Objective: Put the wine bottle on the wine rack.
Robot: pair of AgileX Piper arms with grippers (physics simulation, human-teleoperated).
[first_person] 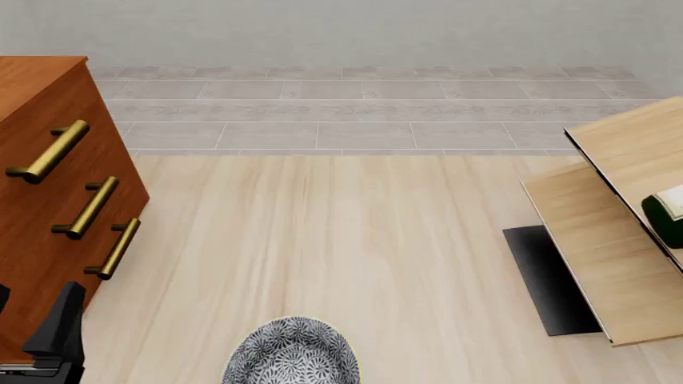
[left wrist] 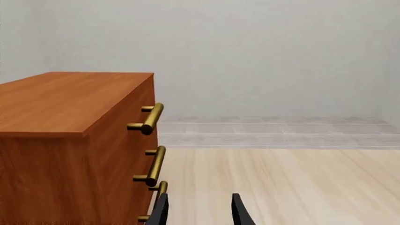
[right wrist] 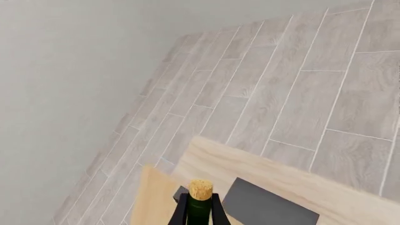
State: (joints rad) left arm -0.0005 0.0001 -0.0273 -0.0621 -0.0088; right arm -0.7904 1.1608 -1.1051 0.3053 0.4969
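Green glass, the wine bottle sat clamped in the right gripper above the wine rack; the left gripper hung with jaws apart beside the cabinet.

left arm sits low at the near-left corner of the front view — only its dark angular gripper body shows there. from its own wrist camera, the black two-fingered left gripper has its jaws parted, nothing between the fingers, pointing level.

right arm is out of the front view — but its wrist camera shows the black right gripper with fingers pressed to either side of the dark green glass bottle neck with the tan cork top.
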